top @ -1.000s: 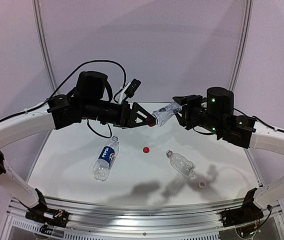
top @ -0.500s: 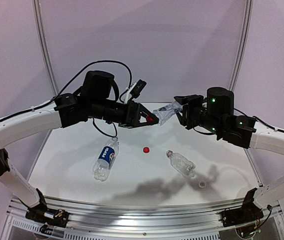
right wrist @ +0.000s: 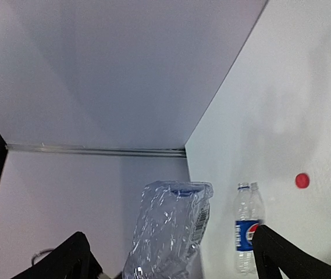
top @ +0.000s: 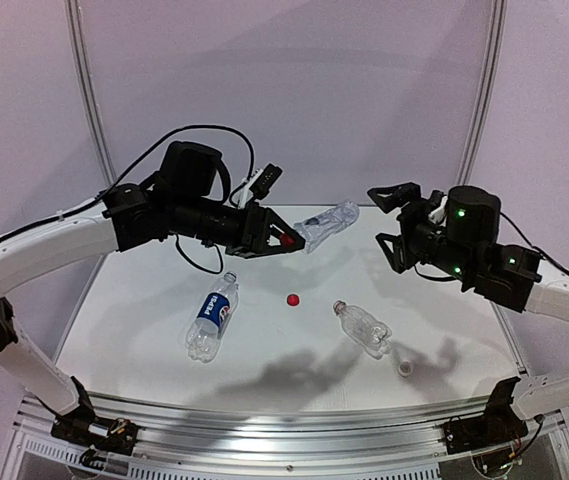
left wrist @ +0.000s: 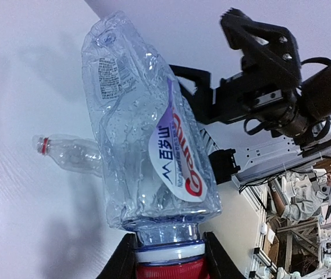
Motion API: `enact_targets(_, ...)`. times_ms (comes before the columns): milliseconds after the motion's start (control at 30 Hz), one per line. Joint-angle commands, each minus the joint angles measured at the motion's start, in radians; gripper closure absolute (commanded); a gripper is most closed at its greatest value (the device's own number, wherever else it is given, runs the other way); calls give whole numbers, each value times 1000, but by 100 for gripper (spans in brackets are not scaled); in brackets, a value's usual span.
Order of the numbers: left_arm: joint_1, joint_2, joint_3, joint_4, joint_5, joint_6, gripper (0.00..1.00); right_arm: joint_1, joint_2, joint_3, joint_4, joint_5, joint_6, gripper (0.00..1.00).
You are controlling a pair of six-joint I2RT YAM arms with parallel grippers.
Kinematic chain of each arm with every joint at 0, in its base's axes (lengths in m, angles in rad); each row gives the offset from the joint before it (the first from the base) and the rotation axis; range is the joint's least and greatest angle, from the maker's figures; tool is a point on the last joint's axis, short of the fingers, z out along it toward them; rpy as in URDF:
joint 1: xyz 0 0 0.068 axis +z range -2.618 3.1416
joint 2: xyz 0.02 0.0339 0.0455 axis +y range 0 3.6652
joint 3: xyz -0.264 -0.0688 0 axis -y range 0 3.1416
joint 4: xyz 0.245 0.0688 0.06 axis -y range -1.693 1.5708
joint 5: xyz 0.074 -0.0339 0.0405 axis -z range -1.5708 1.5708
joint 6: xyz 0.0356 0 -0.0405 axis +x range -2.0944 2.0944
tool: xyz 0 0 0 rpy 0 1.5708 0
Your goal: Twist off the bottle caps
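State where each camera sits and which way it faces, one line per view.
Top external: above and behind the arms, looking down at the table; both arms show.
Left wrist: looks along the left gripper at the crumpled bottle held by its cap, right gripper beyond.
Right wrist: faces that bottle and the Pepsi bottle; own fingers at the bottom corners.
Shared: all three see the crumpled bottle.
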Motion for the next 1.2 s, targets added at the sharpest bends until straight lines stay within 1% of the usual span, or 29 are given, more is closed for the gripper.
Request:
enact_targets(0,45,-73,3,-193,19,26,99,-26,-123,-36,-97,-83,-494,0)
enact_targets(67,68,-83,31,-340,28,62,99,-27,-170,-35,-172,-143,-748,0)
enact_targets(133,88,-92,57,-489,29,99,99,-26,-191,-27,-273,-220,-963,0)
enact_targets(200,97,-99,76,-620,23,128,99,-25,-183,-17,-353,-317,-1115,0)
enact_targets(267,94,-96,98,-728,28,154,99,-21,-153,-3,-407,-407,-1226,0)
enact_targets(300,92,-94,106,-764,61,163,99,-9,-132,10,-423,-454,-1286,0)
enact_targets(367,92,-88,115,-821,117,168,99,31,-86,35,-431,-494,-1410,0)
enact_targets(467,84,-68,162,-918,172,189,99,92,-30,40,-381,-558,-1638,0)
enact_targets(500,80,-62,180,-942,189,196,99,105,-12,40,-352,-577,-1692,0)
enact_targets(600,65,-38,224,-986,218,200,99,121,56,54,-266,-665,-1783,0)
enact_targets(667,52,-26,238,-994,223,192,99,142,115,86,-243,-713,-1822,0)
enact_targets(800,26,-11,251,-988,242,187,98,193,221,137,-189,-722,-1880,0)
enact_targets(933,17,-7,260,-971,255,171,99,232,299,167,-95,-730,-1888,0)
enact_targets(1033,18,-4,269,-967,256,172,99,256,343,193,-74,-727,-1897,1)
enact_targets(1167,25,-9,261,-964,266,181,99,271,373,189,-32,-723,-1879,7)
